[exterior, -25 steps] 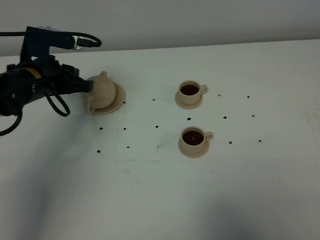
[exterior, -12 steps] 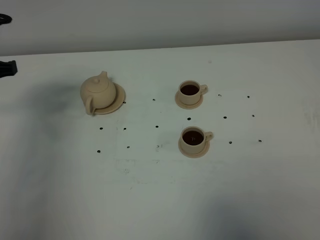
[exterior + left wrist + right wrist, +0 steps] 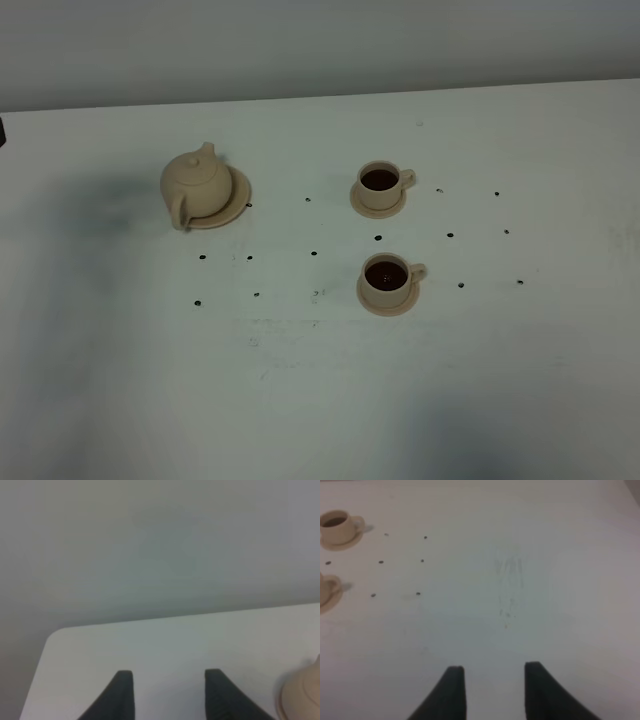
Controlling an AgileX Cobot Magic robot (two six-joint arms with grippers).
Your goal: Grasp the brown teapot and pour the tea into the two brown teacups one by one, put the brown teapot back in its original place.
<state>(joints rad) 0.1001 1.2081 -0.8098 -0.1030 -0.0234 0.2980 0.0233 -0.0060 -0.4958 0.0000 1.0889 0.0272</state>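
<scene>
The brown teapot (image 3: 196, 183) stands upright on its wide tan saucer (image 3: 237, 199) at the left of the table, lid on. Its edge shows in the left wrist view (image 3: 302, 697). Two brown teacups on small saucers hold dark tea: the far one (image 3: 380, 184) and the near one (image 3: 387, 277). The far cup also shows in the right wrist view (image 3: 337, 524), with the other cup's saucer (image 3: 327, 595) at the edge. My left gripper (image 3: 169, 685) is open and empty, away from the teapot. My right gripper (image 3: 490, 680) is open and empty over bare table. Neither gripper shows in the exterior high view.
The white table (image 3: 320, 380) carries several small dark dots around the cups and teapot. A plain grey wall (image 3: 320, 40) runs behind the table's back edge. A table corner shows in the left wrist view (image 3: 52, 635).
My left arm let go of the teapot and withdrew to the left, out of the exterior high view. The teapot stays upright on its saucer. The cups have not moved.
</scene>
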